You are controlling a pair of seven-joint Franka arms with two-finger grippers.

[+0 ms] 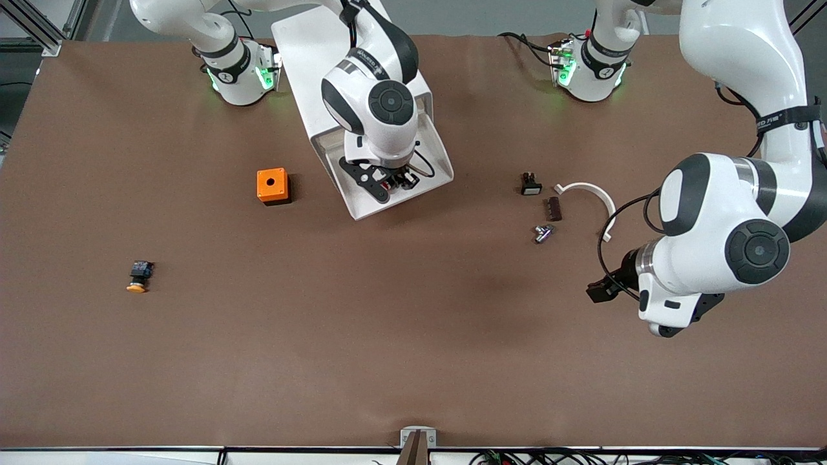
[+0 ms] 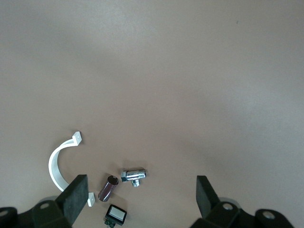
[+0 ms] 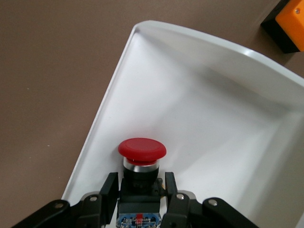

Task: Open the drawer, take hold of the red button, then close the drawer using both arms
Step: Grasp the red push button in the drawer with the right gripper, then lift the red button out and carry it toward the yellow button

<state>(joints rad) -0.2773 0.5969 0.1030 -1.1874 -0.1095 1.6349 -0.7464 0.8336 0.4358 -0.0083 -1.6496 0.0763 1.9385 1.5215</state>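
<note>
The white drawer (image 1: 440, 169) is pulled open from its white cabinet (image 1: 303, 51). My right gripper (image 1: 395, 183) is down inside the drawer tray. It is shut on the black-and-blue body of the red-capped button (image 3: 142, 149), with a finger on each side (image 3: 137, 184). The button's cap points toward the tray's inner wall (image 3: 213, 104). My left gripper (image 2: 140, 194) is open and empty. It hangs over the table toward the left arm's end (image 1: 599, 289), beside a group of small parts.
An orange box with a hole (image 1: 272, 185) sits beside the drawer. A yellow-orange-capped button (image 1: 138, 276) lies toward the right arm's end. Near my left gripper lie a white curved clip (image 1: 591, 194), a dark cylinder (image 1: 554, 208), a metal fitting (image 1: 543, 232) and a small black switch (image 1: 530, 184).
</note>
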